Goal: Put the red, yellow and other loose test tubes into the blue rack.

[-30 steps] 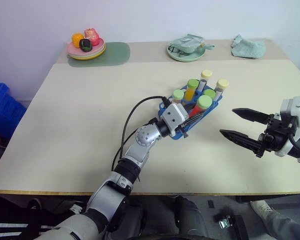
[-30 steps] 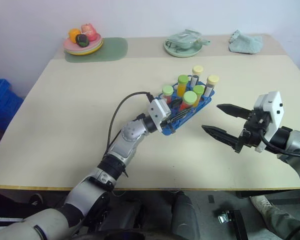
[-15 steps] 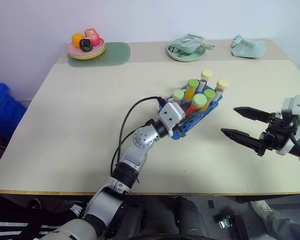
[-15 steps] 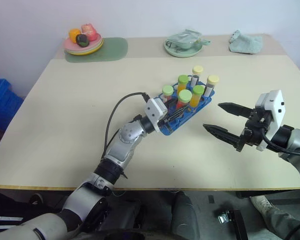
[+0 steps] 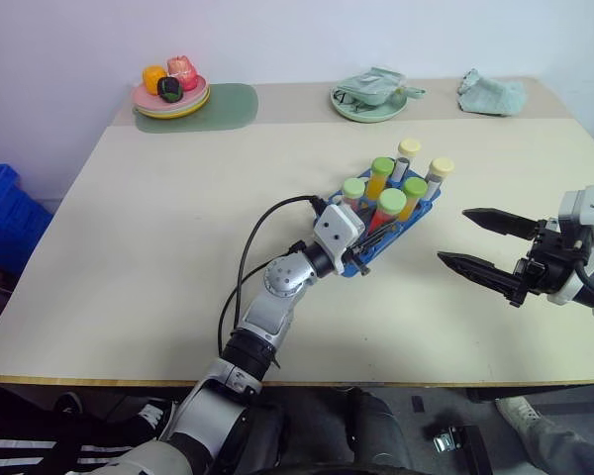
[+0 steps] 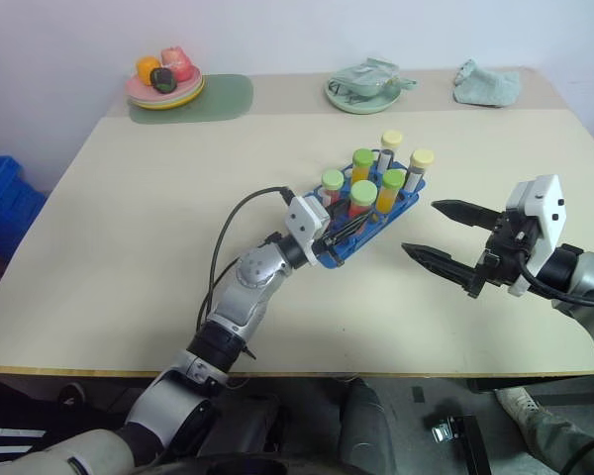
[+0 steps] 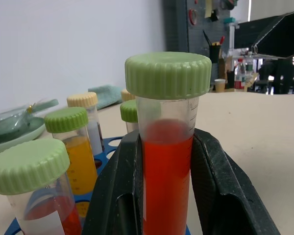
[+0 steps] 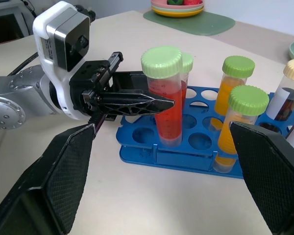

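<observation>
- Nearest, at about four o'clock on the table (image 5: 129, 257), the right gripper (image 5: 480, 242) hangs with its two black fingers spread wide and nothing between them, well apart from the rack, just as it did a second ago.
- Toward the middle, the left gripper (image 8: 137, 102) is clenched on the red tube (image 8: 164, 98), its jaws pressing the tube's sides below the pale green cap.
- A second ago that tube leaned over the rack; now it stands close to upright, its foot at a hole on the near edge of the blue rack (image 8: 196, 147). I judge it is going in or just seated, not yet let go.
- In the rack beyond, at about one o'clock, stand the yellow tube (image 8: 235, 117), an orange tube (image 8: 230, 81), a labelled brown tube (image 8: 290, 93) and others with pale caps.
- No loose tubes lie on the table, so releasing the red one looks like the closing step.
- Farthest, a fruit plate (image 5: 168, 97) at about eleven o'clock and a green dish (image 5: 366, 104) at about twelve sit at the back edge.
</observation>
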Controlling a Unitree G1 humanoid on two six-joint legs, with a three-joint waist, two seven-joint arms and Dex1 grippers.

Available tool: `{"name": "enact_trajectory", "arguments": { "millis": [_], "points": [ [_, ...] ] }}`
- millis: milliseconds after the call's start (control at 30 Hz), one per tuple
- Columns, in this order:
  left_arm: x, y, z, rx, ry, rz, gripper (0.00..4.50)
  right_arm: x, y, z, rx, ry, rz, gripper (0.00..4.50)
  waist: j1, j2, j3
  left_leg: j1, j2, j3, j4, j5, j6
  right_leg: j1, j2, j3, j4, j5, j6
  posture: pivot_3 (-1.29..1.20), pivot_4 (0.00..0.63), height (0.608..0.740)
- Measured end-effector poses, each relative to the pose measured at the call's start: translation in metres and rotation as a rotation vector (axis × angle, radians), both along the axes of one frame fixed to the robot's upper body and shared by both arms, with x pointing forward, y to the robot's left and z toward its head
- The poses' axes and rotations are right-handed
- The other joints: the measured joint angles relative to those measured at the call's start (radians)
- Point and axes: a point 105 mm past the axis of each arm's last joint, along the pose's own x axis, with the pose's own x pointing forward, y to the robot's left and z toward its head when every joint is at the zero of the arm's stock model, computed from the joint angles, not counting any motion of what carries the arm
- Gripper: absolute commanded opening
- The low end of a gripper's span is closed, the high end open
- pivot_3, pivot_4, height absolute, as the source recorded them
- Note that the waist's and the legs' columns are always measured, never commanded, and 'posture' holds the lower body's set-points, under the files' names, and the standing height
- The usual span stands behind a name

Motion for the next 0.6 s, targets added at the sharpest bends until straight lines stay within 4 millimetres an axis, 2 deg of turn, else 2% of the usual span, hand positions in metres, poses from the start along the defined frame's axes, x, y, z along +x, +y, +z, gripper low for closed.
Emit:
{"name": "enact_trajectory", "arguments": {
  "millis": [67, 200, 300, 333, 500, 600],
  "points": [
    [0.003, 0.001, 0.0, -0.03, 0.047, -0.002, 0.73, 0.0, 0.0, 0.0, 0.0, -0.001, 0.0, 4.5, 0.0, 0.0, 0.0, 0.0, 0.0, 0.0, 0.0, 0.0, 0.0, 0.0, 0.0, 0.0, 0.0, 0.0, 0.0, 0.0, 0.15, 0.74],
    [0.006, 0.003, -0.002, -0.068, 0.116, -0.006, 2.63, 0.0, 0.0, 0.0, 0.0, -0.003, 0.0, 4.5, 0.0, 0.0, 0.0, 0.0, 0.0, 0.0, 0.0, 0.0, 0.0, 0.0, 0.0, 0.0, 0.0, 0.0, 0.0, 0.0, 0.15, 0.74],
    [0.005, 0.002, -0.001, -0.07, 0.124, -0.028, 4.26, 0.001, 0.002, 0.001, 0.001, -0.008, 0.007, 4.5, -0.001, 0.0, 0.0, 0.0, 0.0, 0.0, 0.0, 0.0, 0.0, 0.0, 0.0, 0.0, 0.0, 0.0, 0.0, 0.0, 0.15, 0.74],
    [0.004, 0.002, 0.001, -0.07, 0.119, -0.038, 4.48, 0.001, 0.003, 0.001, 0.001, -0.009, 0.009, 4.5, -0.001, 0.0, 0.0, 0.0, 0.0, 0.0, 0.0, 0.0, 0.0, 0.0, 0.0, 0.0, 0.0, 0.0, 0.0, 0.0, 0.15, 0.74],
    [-0.003, 0.009, 0.016, -0.068, 0.058, -0.054, 4.48, 0.005, 0.004, 0.0, 0.003, -0.008, 0.017, 4.5, -0.001, 0.0, 0.0, 0.0, 0.0, 0.0, 0.0, 0.0, 0.0, 0.0, 0.0, 0.0, 0.0, 0.0, 0.0, 0.0, 0.15, 0.74],
    [-0.011, 0.029, 0.012, -0.018, 0.051, -0.04, 4.48, 0.007, 0.002, 0.0, 0.008, -0.01, 0.021, 4.5, -0.005, 0.0, 0.0, 0.0, 0.002, 0.0, 0.0, 0.0, 0.0, -0.001, 0.002, 0.001, 0.0, 0.0, 0.0, 0.0, 0.15, 0.74]
  ]
}}
